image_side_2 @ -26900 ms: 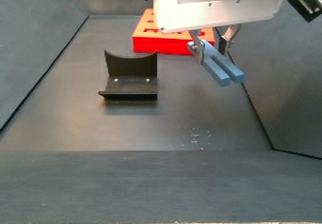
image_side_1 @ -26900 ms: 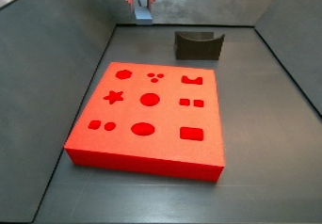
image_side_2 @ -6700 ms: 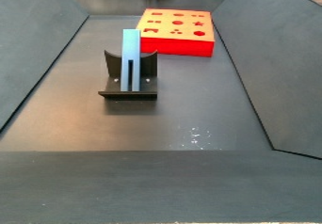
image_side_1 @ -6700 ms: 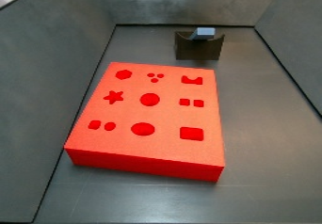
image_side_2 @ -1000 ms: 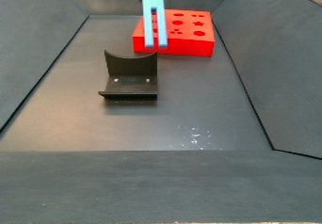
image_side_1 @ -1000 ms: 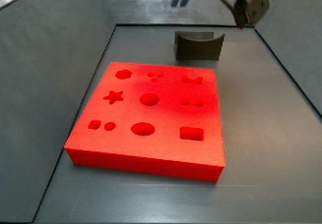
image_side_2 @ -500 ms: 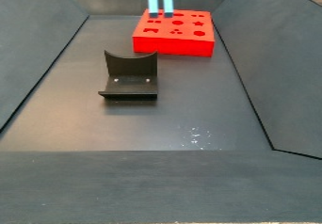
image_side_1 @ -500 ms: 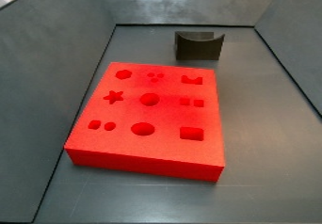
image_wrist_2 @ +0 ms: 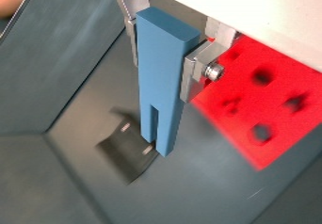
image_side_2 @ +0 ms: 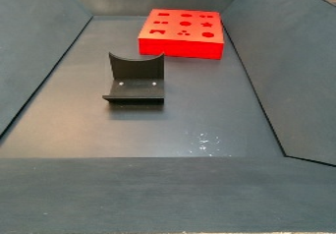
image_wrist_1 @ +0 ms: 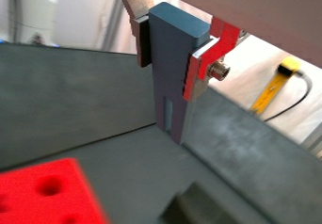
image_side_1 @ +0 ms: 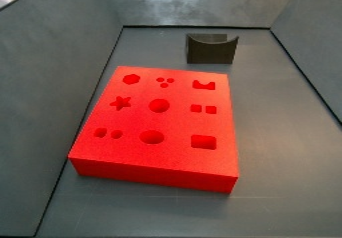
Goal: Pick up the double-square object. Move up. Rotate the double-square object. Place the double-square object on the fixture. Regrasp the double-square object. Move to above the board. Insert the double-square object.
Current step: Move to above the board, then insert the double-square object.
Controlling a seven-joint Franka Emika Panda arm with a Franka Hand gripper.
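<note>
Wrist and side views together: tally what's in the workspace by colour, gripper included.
Red: 1, the board
Blue-grey: 1, the double-square object, held upright in the gripper
Dark grey: 1, the fixture, standing bare on the floor
Silver: 1, the gripper, raised above the floor
Total: 4

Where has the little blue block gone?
The blue block is clamped in the claw, hanging upright in both wrist views, high above the floor with the red board off to one side; the side views miss it.

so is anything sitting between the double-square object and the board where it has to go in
Nothing visible does. The gripper holds the double-square object upright, high above the floor. The board has its top bare and its cutouts open, and the fixture stands apart beyond its far edge.
</note>
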